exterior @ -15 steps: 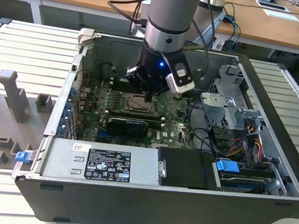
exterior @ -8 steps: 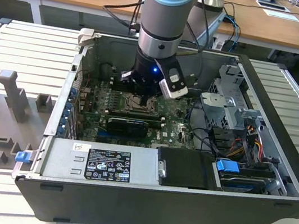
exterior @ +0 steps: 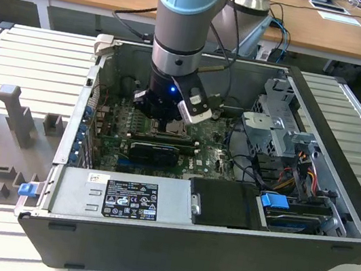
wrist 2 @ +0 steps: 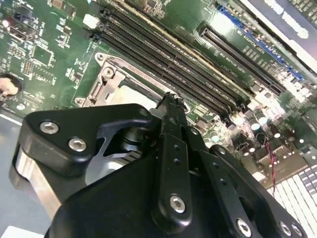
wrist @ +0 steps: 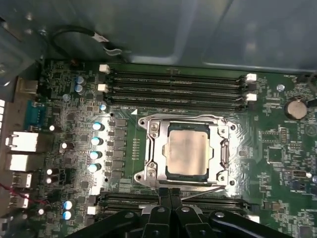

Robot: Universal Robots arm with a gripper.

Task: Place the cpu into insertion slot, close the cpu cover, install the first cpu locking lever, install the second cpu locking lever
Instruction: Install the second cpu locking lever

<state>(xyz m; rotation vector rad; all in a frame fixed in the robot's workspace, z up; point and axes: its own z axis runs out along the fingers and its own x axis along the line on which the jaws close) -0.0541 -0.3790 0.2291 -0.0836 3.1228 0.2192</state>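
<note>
In the exterior view you see the arm reaching down into the open computer case, with the gripper low over the board. In the first wrist view the cpu sits in the insertion slot with the cpu cover flat around it — the gripper's fingers are pressed together at the cover's edge. The second wrist view shows those shut fingers from the side — touching the cover's rim, beside the long memory slots.

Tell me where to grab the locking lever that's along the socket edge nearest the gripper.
Probably at the locking lever's free tip, from above. In the first wrist view it is a thin rod lying low beside the cpu cover, just ahead of the gripper; the tip angles slightly outward.
</note>
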